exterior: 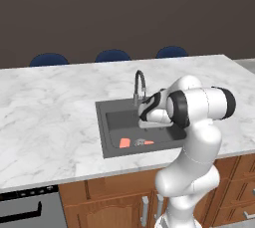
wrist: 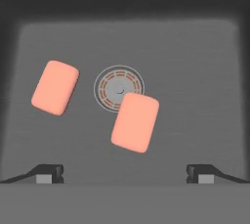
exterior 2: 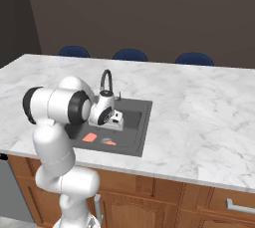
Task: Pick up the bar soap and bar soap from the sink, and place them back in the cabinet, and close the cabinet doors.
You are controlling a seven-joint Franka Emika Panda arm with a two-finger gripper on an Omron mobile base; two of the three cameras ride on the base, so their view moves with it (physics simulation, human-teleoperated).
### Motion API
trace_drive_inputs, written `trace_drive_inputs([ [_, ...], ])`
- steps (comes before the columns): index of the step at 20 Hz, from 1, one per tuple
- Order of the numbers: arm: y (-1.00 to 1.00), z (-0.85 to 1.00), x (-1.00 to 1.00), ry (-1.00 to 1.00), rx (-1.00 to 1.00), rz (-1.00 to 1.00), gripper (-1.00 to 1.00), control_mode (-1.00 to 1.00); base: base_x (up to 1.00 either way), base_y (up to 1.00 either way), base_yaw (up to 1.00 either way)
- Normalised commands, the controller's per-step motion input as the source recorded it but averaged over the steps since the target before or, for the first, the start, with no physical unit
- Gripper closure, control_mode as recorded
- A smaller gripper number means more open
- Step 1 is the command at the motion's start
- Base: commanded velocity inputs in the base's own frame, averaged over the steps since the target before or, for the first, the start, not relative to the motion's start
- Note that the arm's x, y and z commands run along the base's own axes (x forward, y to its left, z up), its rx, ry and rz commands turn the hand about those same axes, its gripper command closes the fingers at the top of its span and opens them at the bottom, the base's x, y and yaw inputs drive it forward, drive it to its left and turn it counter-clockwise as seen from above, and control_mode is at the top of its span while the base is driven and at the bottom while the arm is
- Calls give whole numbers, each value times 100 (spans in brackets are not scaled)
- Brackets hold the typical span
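Above the sink (wrist: 215,96), gripper (wrist: 125,175) spread wide — empty, over both bar soaps (wrist: 135,122).

A: Where are the soaps?
B: Both lie flat on the floor of the sink (wrist: 215,71). The left soap (wrist: 55,87) sits apart from the drain, tilted a little.
A: And the other?
B: The right soap (wrist: 135,122) overlaps the drain's lower edge. Both are salmon-pink, rounded rectangles.
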Motion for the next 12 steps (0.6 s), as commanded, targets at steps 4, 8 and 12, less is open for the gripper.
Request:
trace_drive_inputs([
  [4,0,-17,12,0,0,0,-100,-100,0,0,0],
  [8,0,-12,13,0,0,0,-100,-100,0,0,0],
  [12,0,-9,19,1,0,0,-100,-100,0,0,0],
])
